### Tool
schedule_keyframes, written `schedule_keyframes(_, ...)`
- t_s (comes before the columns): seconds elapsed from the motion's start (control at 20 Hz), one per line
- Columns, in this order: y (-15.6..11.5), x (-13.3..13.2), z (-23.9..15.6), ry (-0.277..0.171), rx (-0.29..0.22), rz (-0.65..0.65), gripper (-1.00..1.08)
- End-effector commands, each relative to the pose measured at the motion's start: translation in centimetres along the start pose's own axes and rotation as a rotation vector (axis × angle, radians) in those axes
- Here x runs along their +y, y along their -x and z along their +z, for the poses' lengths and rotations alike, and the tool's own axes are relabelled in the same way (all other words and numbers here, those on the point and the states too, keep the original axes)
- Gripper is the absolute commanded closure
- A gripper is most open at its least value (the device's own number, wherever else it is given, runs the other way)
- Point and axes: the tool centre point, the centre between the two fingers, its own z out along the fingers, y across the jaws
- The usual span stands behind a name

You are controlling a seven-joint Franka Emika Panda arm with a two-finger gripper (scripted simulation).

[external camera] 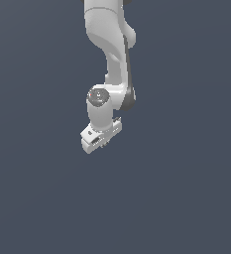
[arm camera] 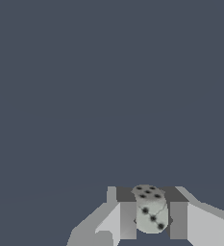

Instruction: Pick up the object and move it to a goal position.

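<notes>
The object (arm camera: pixel 151 215) is a pale grey-white die with rounded corners and black pips – it has no long axis, being about as wide as tall, and it sits slightly tilted, with a face of several pips turned up toward the wrist camera and a diagonal row of three on the side face. It is clamped between the two fingers (arm camera: pixel 128 220) of the gripper (arm camera: pixel 153 220), which press it on both sides. In the exterior view the white arm (external camera: pixel 110 59) hangs over a plain dark grey ground (external camera: pixel 186 188) – the die cannot be made out there

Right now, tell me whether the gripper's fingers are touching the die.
Touching. The wrist view shows the pale die wedged between the gripper fingers, both pads flush against its sides with no gap. The exterior view hides the die behind the hand.
</notes>
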Motion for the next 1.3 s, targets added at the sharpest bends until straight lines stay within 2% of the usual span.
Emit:
schedule_keyframes(0.0,-1.6,-0.9,-2.2,0.001,0.000,-0.001,1.08)
schedule_keyframes(0.65,-10.2,-5.3,-13.3,0.000,0.001,0.000,1.08)
schedule_keyframes(0.95,-12.2,-6.2,-15.8,0.000,0.001,0.000,1.08)
schedule_keyframes(1.25,-12.9,-6.4,-16.6,0.000,0.001,0.000,1.08)
